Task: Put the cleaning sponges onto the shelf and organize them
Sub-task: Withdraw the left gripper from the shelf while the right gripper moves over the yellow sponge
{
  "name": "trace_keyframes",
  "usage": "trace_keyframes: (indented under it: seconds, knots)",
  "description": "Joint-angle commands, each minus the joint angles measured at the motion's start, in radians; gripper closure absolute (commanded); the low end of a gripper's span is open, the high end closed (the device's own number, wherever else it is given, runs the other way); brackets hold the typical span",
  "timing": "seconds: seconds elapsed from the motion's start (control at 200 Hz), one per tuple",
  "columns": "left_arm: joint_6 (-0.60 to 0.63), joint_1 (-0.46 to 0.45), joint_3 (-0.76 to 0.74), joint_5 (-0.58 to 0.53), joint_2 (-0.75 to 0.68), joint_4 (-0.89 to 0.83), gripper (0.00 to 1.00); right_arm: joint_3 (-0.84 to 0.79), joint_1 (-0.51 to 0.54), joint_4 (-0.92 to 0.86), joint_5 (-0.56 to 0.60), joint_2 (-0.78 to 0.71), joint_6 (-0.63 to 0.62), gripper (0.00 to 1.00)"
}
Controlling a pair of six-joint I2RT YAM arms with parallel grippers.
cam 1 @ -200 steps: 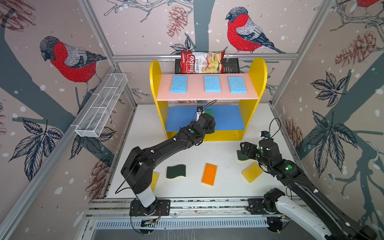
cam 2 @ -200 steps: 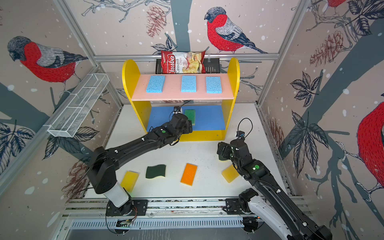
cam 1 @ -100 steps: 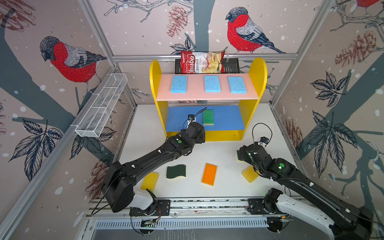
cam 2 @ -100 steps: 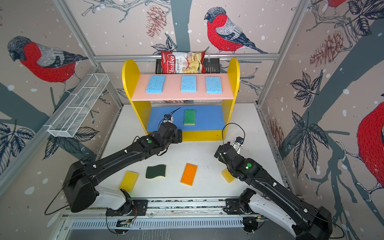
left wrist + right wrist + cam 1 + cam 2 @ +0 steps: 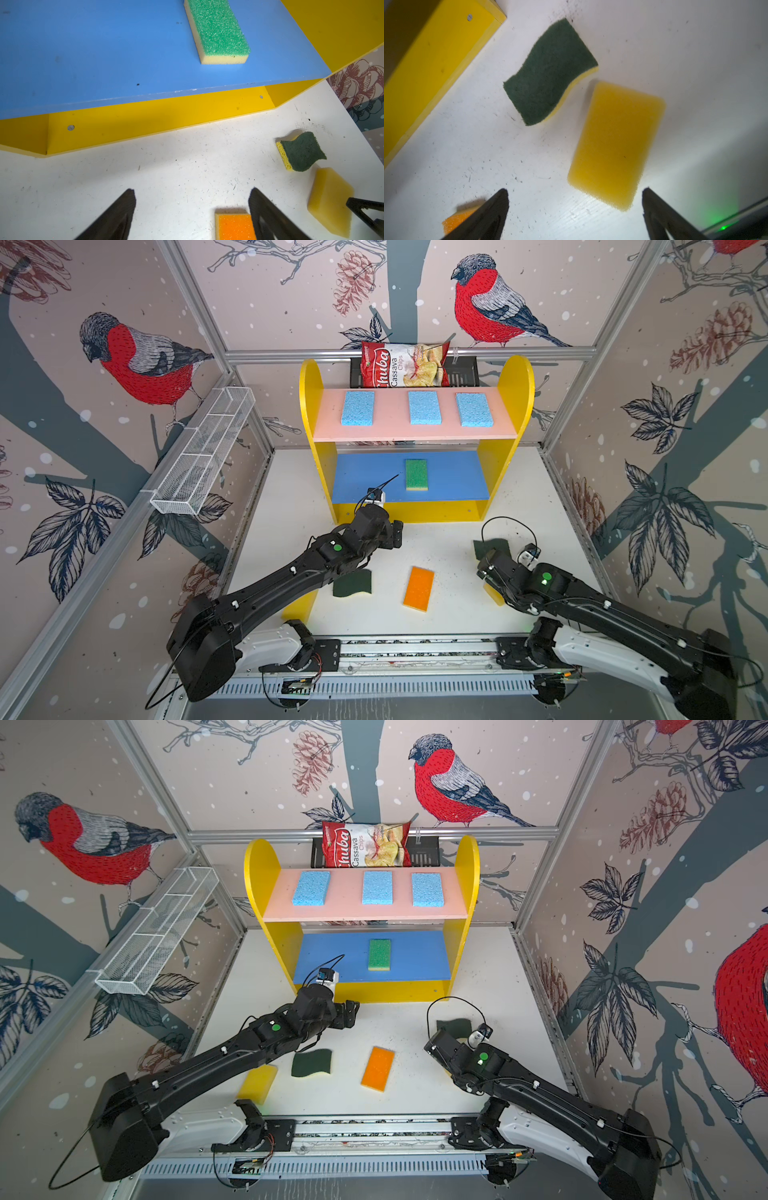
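the shelf (image 5: 516,379) is yellow, pink and blue; 3 sponges (image 5: 424,407) are light blue.

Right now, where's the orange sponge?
In both top views the orange sponge lies flat on the white table in front of the shelf, just right of a wavy dark green sponge.

Both arms stretched forward, left hand (image 5: 191,189) spread wide and empty, right hand (image 5: 575,189) likewise, seemingly tilted downward.

Green-topped sponge (image 5: 416,474) flat on shelf (image 5: 515,381)
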Motion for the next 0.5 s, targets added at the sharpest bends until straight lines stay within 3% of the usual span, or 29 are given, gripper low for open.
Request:
trace_keyframes:
  seconds: [0.0,0.165,0.495]
  knots:
    - [0.025,0.003,-0.038,-0.002,-0.032,0.034,0.13,-0.012,0.028,-0.020,-0.049,0.021,0.106,0.01]
    - [0.029,0.005,-0.070,-0.012,-0.062,0.033,0.13,-0.049,0.066,0.005,-0.082,0.040,0.177,0.00]
    - [0.022,0.019,-0.097,0.029,-0.054,0.080,0.13,-0.133,0.044,0.078,-0.084,0.003,0.146,0.01]
